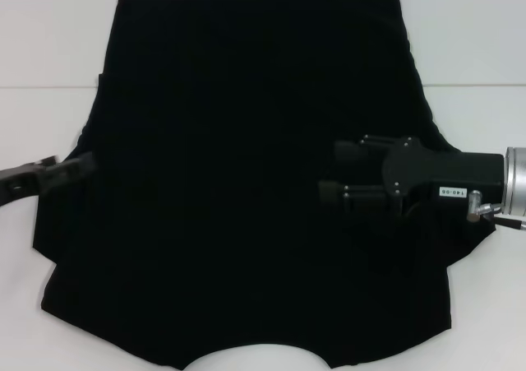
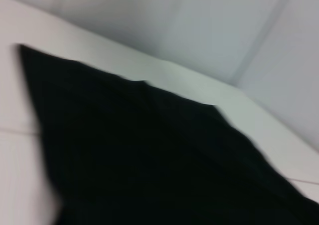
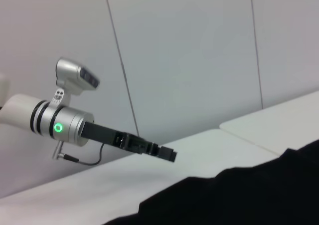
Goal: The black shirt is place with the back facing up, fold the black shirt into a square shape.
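Left gripper (image 1: 78,167) seen at left edge of black shirt (image 1: 238,182), by sleeve; fingers lost against dark cloth, spread or pressed together cannot be told. Black shirt spread flat on white table (image 1: 485,132), back up, no print seen, sleeves apparently already turned in. Right gripper (image 1: 329,194) held over shirt's right side, pointing inward; jaws open. Step judged: side fold not yet in hand. Next move calls for firm pinch on both edges. No containers seen.

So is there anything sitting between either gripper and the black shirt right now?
Nothing visible. The black shirt lies spread on the white table; the right gripper is over its right side, the left gripper at its left edge.
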Controlling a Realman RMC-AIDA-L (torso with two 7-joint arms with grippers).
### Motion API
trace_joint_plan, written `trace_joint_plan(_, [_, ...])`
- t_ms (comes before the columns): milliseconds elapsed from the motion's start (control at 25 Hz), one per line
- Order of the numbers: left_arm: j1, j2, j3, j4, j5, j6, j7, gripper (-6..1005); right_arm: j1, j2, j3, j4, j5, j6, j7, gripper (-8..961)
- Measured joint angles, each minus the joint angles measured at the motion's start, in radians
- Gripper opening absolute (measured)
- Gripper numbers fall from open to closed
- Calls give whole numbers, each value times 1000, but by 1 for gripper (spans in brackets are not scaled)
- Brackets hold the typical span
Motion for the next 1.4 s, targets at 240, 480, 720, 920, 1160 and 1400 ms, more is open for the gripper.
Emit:
trace_joint_plan(240, [13, 0, -2, 56, 60, -25, -87, 886, 3, 3, -2, 5, 35, 10, -6, 838])
trace_joint_plan(480, [2, 0, 7, 58, 61, -10, -89, 886, 1, 10, -1, 9, 51, 14, 2, 837])
trace_joint_plan(720, [-1, -2, 10, 57, 62, 9, -98, 885, -6, 2, -1, 6, 51, 7, -1, 837])
trace_joint_plan(920, [10, -3, 8, 54, 79, -3, -115, 886, -5, -4, -3, -1, 51, -4, 8, 837])
trace_joint_plan(1160, [7, 2, 7, 75, 96, 24, -140, 885, -18, 1, 4, 9, 51, 22, 3, 838])
trace_joint_plan(1400, [-11, 18, 6, 113, 172, 21, -215, 886, -33, 15, 40, 12, 82, 42, 8, 838])
